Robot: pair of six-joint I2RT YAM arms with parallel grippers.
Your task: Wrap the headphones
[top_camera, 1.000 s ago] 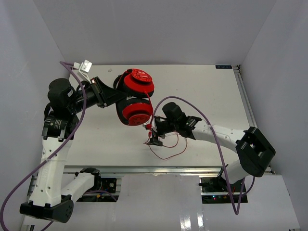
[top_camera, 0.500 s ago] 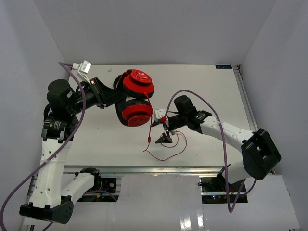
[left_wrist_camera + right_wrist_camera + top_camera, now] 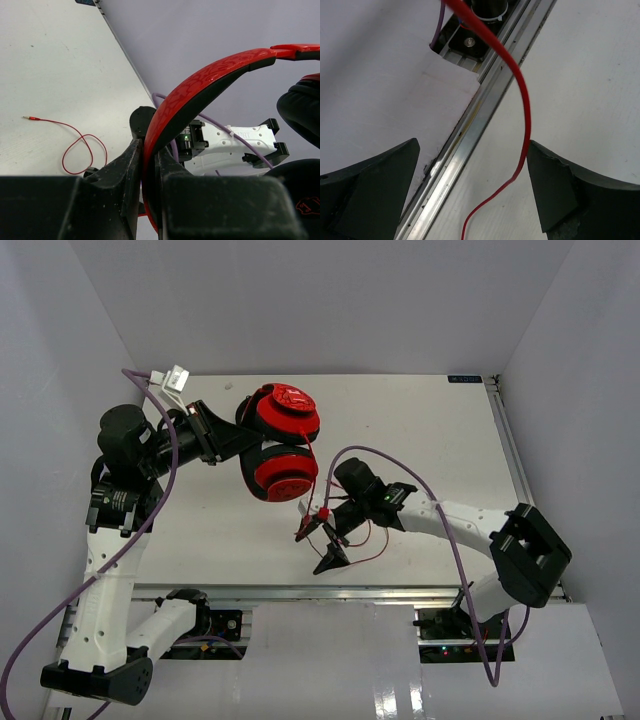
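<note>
The left gripper [image 3: 232, 440] reaches in from the left of the headphones [image 3: 283, 445]. Its jaws are clamped narrow on the red headband [image 3: 210, 70], which stands pinched between the two black fingers [image 3: 125, 175] in the left wrist view. The headphones hang from that grip over the table [image 3: 430, 430], the two red earcups stacked one behind the other. They do not touch the surface. A raised pattern shows on the upper cup and a red mark on the black pad [image 3: 305, 205], but neither can be read.

The thin red cable [image 3: 362, 548] drops from the upper cup and loops on the table, near and to the right of the headphones. Its plug [image 3: 30, 118] lies flat. Just right of the headphones and nearer, the right gripper [image 3: 320, 540] has its jaws spread wide. The cable [image 3: 522, 130] passes between them unclamped, above an aluminium rail [image 3: 485, 115]. Far right of the headphones, a small blue label [image 3: 465, 379] sits at the table's back edge, its print too small to read.
</note>
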